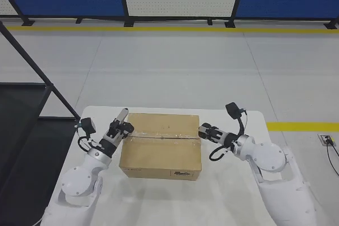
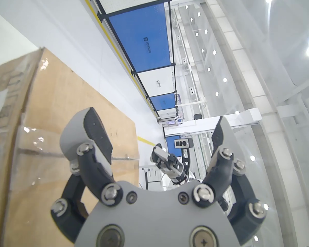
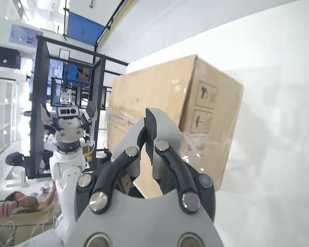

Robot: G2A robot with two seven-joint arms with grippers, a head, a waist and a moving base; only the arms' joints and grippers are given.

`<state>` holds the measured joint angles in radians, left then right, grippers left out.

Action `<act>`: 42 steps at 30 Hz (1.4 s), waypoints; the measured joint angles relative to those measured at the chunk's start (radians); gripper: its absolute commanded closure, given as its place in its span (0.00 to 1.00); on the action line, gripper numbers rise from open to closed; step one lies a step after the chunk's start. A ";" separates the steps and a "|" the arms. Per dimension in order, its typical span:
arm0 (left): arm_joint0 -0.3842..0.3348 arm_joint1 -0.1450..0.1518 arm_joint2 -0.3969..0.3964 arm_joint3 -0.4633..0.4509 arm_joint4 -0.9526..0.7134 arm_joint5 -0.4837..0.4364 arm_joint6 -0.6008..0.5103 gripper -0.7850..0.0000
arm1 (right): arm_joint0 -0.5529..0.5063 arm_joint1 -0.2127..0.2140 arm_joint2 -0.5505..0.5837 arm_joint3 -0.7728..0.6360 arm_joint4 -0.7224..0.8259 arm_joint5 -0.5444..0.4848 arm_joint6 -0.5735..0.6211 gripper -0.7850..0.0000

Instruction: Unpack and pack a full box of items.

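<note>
Box (image 1: 161,148) sat shut, clear tape along its top seam, in the middle of the white bench (image 1: 226,189). Left gripper (image 1: 123,121) hovered at the box's left edge, jaws spread wide. Right gripper (image 1: 203,131) was at the right edge by the seam, jaws pressed together on nothing, perhaps touching the cardboard.

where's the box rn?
Top view: cardboard box centred on the white table, between the left gripper at one end and the right gripper at the other.
</note>
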<state>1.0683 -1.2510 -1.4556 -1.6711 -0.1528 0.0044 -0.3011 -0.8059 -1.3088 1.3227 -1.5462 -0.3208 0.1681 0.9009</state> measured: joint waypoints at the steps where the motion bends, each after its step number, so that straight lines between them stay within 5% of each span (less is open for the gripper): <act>1: 0.006 0.001 -0.009 -0.004 -0.005 -0.003 0.004 0.00 | 0.014 -0.001 -0.016 0.013 -0.001 0.004 0.014 1.00; 23: 0.100 0.015 -0.143 -0.052 -0.083 -0.054 -0.006 0.00 | 0.284 -0.063 -0.250 0.454 0.214 -0.080 0.090 1.00; 42: 0.170 0.027 -0.224 -0.070 -0.134 -0.094 -0.049 0.00 | 0.477 -0.191 -0.503 0.685 0.329 -0.106 -0.004 1.00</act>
<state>1.2379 -1.2242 -1.6793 -1.7411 -0.2870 -0.0896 -0.3497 -0.3286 -1.4999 0.8199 -0.8612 0.0080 0.0620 0.8965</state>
